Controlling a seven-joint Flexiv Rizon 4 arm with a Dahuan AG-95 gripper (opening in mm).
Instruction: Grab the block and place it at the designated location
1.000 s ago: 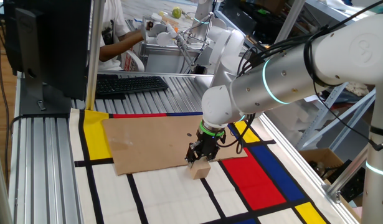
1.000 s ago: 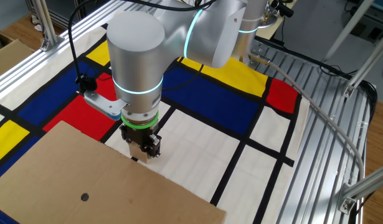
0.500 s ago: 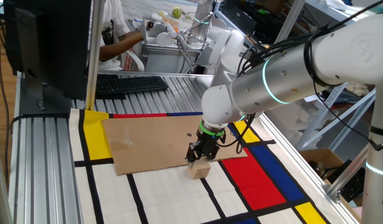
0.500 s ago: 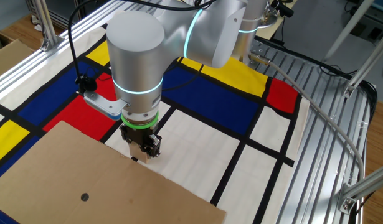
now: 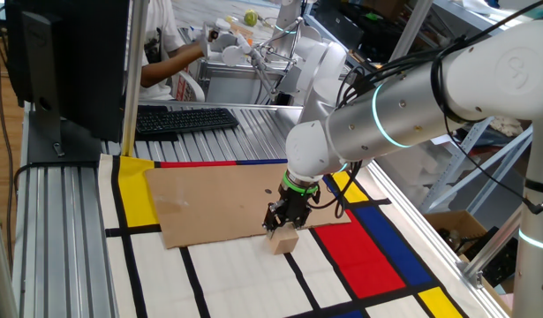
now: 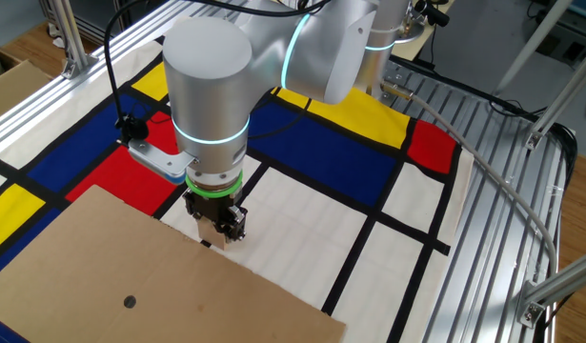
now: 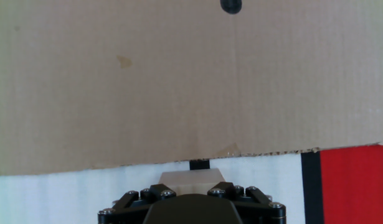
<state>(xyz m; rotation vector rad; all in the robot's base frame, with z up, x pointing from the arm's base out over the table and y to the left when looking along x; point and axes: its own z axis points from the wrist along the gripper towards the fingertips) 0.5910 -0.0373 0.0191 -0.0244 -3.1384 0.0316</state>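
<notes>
The block point(image 5: 285, 241) is a pale tan wooden cube resting on the white mat just off the near edge of the brown cardboard sheet point(image 5: 209, 199). My gripper point(image 5: 282, 226) stands straight down over it, fingers on either side and shut on it. The other fixed view shows the block point(image 6: 214, 232) between the black fingers at the cardboard's edge point(image 6: 102, 267). In the hand view the block point(image 7: 191, 178) sits between the jaws. The designated location is the dark dot point(image 5: 267, 191) on the cardboard, also seen in the other fixed view point(image 6: 130, 302) and the hand view point(image 7: 230, 5).
The mat has red point(image 5: 364, 252), yellow point(image 5: 137, 199) and blue point(image 6: 312, 143) rectangles with black lines. A keyboard point(image 5: 183, 119) and a monitor point(image 5: 68, 62) stand on the table, beyond the mat. A person point(image 5: 165, 57) sits at the back. Aluminium rails edge the table.
</notes>
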